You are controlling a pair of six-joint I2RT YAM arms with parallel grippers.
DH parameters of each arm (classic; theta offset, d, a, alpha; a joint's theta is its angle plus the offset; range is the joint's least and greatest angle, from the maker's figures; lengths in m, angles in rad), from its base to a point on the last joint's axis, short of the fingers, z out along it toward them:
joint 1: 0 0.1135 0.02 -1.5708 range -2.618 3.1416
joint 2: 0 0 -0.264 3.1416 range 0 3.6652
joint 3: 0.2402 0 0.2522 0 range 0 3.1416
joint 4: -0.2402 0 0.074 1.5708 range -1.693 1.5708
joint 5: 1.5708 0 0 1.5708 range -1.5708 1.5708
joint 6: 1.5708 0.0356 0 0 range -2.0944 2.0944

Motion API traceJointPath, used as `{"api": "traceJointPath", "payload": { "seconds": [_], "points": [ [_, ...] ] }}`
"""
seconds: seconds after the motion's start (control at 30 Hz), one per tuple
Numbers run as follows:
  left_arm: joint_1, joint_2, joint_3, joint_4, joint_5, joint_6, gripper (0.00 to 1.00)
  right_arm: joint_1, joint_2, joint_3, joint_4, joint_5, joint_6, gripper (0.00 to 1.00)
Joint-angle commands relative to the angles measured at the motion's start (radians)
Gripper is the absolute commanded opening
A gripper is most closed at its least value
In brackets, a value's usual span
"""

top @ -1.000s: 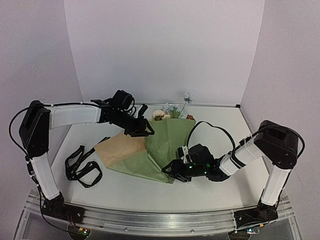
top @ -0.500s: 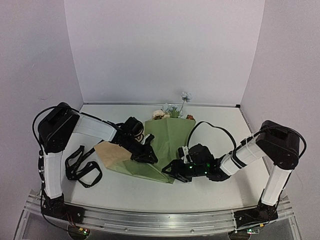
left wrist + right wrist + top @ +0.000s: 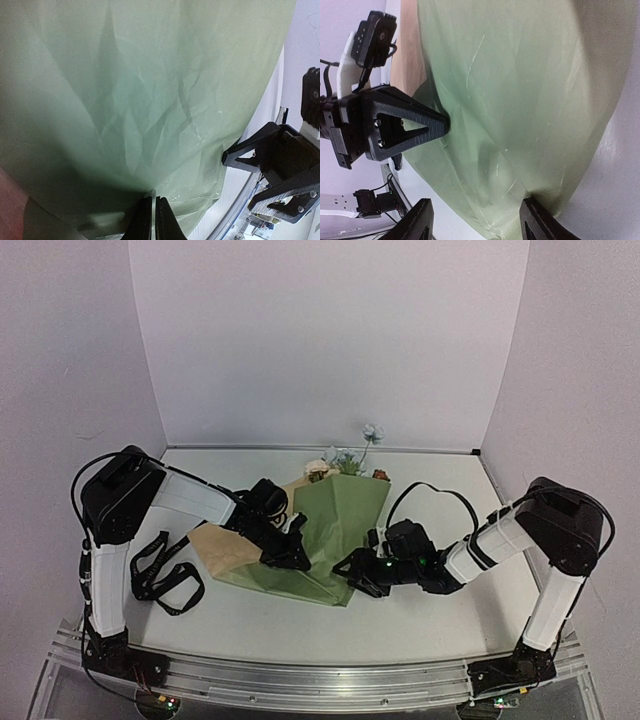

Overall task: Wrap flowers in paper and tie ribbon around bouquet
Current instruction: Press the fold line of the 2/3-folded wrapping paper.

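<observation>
The olive-green paper [image 3: 340, 525] is folded over the flowers [image 3: 345, 460], whose pale blooms stick out at its far end; its tan reverse [image 3: 222, 545] shows on the left. My left gripper [image 3: 290, 558] lies low on the paper's left fold. Seen from the left wrist, that gripper [image 3: 153, 220] is shut, pinching a thin edge of the paper [image 3: 150, 100]. My right gripper [image 3: 352, 572] sits at the paper's narrow near end. It [image 3: 480, 225] is open, with the paper's [image 3: 520, 100] tip between its fingers. The black ribbon [image 3: 160, 575] lies loose at the left.
White walls stand round the white table [image 3: 430, 625] on three sides. The right gripper [image 3: 280, 170] shows at the right of the left wrist view, and the left gripper [image 3: 400, 127] at the left of the right wrist view. The metal base rail [image 3: 300, 680] runs along the near edge.
My left arm dropped from above the paper to its left fold and the gripper shut on the edge. The right gripper shifted a little right and opened slightly wider.
</observation>
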Motion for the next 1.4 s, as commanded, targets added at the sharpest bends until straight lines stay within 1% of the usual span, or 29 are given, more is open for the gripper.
{"api": "traceJointPath", "payload": {
  "seconds": [0.0, 0.27, 0.5, 0.9, 1.1, 1.27, 1.37],
  "points": [
    [0.003, 0.05, -0.005, -0.082, -0.065, 0.042, 0.05, -0.046, 0.018, 0.03, -0.049, 0.023, 0.028, 0.62],
    [0.003, 0.051, -0.01, -0.095, -0.068, 0.059, 0.04, -0.148, 0.068, 0.072, -0.04, 0.016, 0.052, 0.62],
    [0.005, 0.047, -0.008, -0.106, -0.068, 0.069, 0.04, -0.247, 0.126, 0.14, -0.042, -0.012, 0.081, 0.62],
    [0.011, 0.035, 0.004, -0.127, -0.065, 0.076, 0.04, -0.422, 0.283, 0.348, -0.061, -0.04, 0.184, 0.61],
    [0.015, 0.039, 0.018, -0.146, -0.067, 0.086, 0.04, -0.501, 0.351, 0.506, -0.165, -0.058, 0.174, 0.62],
    [0.016, 0.037, 0.019, -0.153, -0.065, 0.09, 0.04, -0.541, 0.416, 0.672, -0.312, -0.073, 0.132, 0.62],
    [0.017, 0.036, 0.02, -0.156, -0.064, 0.089, 0.04, -0.566, 0.452, 0.758, -0.373, -0.074, 0.114, 0.63]
  ]
}}
